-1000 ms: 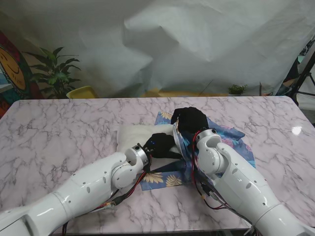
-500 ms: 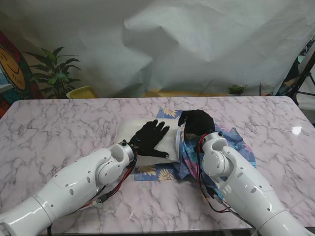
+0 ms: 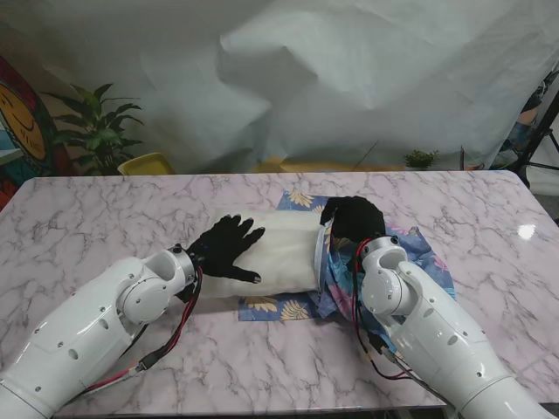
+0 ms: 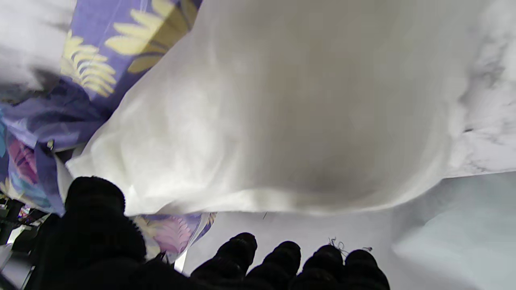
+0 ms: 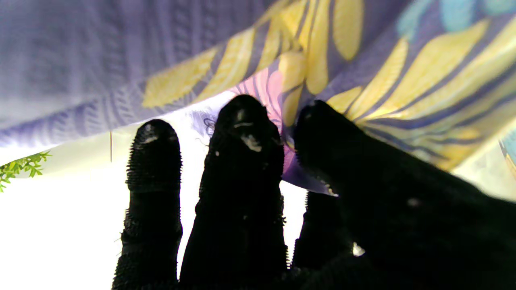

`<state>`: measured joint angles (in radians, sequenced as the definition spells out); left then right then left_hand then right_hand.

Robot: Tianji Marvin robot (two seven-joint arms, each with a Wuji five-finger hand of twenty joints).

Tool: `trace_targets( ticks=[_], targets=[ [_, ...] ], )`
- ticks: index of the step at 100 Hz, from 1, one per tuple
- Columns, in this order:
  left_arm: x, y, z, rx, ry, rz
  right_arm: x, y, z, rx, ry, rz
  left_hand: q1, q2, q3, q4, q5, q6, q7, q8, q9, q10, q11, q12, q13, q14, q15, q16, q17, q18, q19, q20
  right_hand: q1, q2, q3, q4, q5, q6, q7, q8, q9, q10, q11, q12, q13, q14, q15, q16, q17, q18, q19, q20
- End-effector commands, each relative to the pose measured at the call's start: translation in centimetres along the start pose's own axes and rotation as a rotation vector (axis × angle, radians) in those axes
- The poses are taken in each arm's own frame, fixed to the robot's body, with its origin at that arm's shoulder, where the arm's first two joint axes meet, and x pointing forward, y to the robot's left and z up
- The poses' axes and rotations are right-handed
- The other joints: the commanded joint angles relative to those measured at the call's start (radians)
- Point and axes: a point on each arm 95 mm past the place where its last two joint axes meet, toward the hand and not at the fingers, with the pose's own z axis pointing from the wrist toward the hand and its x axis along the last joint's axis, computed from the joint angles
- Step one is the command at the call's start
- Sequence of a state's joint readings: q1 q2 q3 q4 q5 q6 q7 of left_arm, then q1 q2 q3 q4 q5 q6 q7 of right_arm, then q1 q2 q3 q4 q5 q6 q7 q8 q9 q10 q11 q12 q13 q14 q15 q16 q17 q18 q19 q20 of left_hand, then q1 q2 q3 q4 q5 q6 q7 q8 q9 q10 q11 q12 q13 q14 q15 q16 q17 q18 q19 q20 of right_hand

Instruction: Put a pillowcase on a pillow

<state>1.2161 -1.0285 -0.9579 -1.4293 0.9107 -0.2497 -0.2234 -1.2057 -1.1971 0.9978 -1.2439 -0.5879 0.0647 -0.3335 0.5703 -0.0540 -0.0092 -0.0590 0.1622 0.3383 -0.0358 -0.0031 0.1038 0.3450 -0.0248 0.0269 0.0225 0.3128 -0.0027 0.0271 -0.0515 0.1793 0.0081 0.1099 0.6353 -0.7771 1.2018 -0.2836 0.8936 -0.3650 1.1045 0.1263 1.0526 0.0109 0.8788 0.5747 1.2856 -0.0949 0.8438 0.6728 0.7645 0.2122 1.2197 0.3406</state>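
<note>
Pillow mostly out of the pillowcase, on the worktop

Stand view: pillow [image 3: 266,251] has barely moved since earlier, left hand [image 3: 223,244] spread flat on it; right hand [image 3: 351,218] pinches pillowcase [image 3: 410,249]. Wrist views: same pinch [image 5: 282,133], pillow [image 4: 282,104] bare.

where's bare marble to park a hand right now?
Free: the marble table left of the pillow, and its right end past the pillowcase. Crowded: centre, where left hand and right hand work.
</note>
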Motion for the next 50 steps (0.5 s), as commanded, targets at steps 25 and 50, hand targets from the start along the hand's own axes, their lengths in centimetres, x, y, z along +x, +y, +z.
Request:
trace_targets(
  ticks=[25, 50],
  targets=[
    [-0.7, 2.3, 3.2, -0.061, 0.021, 0.018, 1.4, -0.2, -0.2, 0.005, 0.044, -0.002, 0.075, -0.128, 0.001, 0.027, -0.026, -0.020, -0.019, -0.016, -0.040, 0.035, -0.015, -0.017, -0.044, 0.055, -0.032, -0.015, -0.013, 0.096, -0.032, -0.056, 0.013, 0.021, 0.015, -0.007, 0.043, 0.024, 0.054, 0.034, 0.008, 0.002, 0.028, 0.009, 0.033, -0.003, 0.017, 0.013, -0.009, 0.008, 0.003, -0.016],
    [-0.4, 3.4, 5.3, 0.015, 0.018, 0.042, 2.2, -0.1, -0.2, 0.009, 0.075, 0.000, 0.348, -0.273, 0.433, 0.029, -0.028, -0.073, -0.019, -0.016, 0.116, -0.179, 0.237, 0.345, 0.392, -0.099, 0.357, 0.400, 0.314, -0.006, 0.338, 0.360, 0.014, 0.021, 0.013, -0.008, 0.043, 0.023, 0.053, 0.036, 0.009, 0.002, 0.027, 0.009, 0.033, -0.001, 0.011, 0.012, -0.014, 0.015, 0.000, -0.019]
  ],
)
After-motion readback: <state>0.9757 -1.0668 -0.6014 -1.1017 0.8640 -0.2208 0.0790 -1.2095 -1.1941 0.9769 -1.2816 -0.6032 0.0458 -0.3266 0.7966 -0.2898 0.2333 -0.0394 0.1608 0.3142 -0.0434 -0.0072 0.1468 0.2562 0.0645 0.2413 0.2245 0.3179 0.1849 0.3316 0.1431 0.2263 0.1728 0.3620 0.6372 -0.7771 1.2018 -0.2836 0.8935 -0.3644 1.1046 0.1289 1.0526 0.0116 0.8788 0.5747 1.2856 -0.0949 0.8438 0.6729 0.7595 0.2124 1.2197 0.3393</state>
